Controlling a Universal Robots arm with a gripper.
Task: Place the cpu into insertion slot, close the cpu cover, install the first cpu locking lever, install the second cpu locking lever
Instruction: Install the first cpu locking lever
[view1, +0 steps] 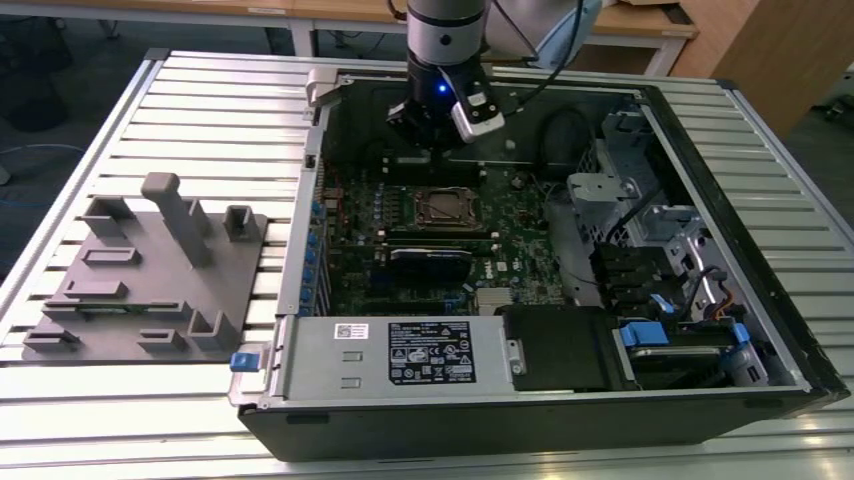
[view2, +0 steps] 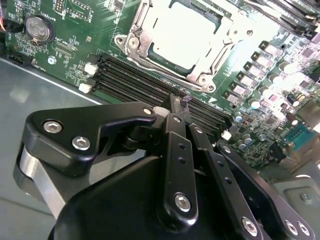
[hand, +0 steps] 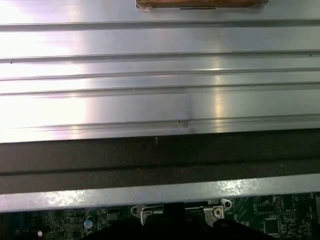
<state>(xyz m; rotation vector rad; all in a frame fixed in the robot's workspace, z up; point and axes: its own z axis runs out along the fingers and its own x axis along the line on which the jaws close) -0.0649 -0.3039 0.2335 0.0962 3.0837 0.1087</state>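
Bench (view1: 200, 90) of pale slatted metal, carrying an open computer case (view1: 534, 435) laid on its side. Above it, arm (view1: 447, 35) standing in from the exterior view's top edge, wrist close to vertical, reaching down over the far part of the case interior. Green motherboard (view1: 514, 225) flat on the case floor beneath.

Black pincer (view2: 178, 106) pointing down at the board, fingers pressed together with nothing between them. Tips over the long black memory slots (view2: 135, 82) just beside the socket, apart from the socket itself.

Thin silvery cpu cover (view2: 142, 37), a frame with a square window, apparently folded flat over the insertion slot (view1: 418, 207). Probably stiff sheet metal, a little springy at the hinge; best pushed on the frame edge, never through the window. No telling the state of the locking levers.

Pale-faced cpu (view2: 182, 30) seated in the slot, showing through the window. Likely light, rigid and slick, with a fragile contact side. Best held by opposite edges and kept level, never pressed on the face or slid across the socket.
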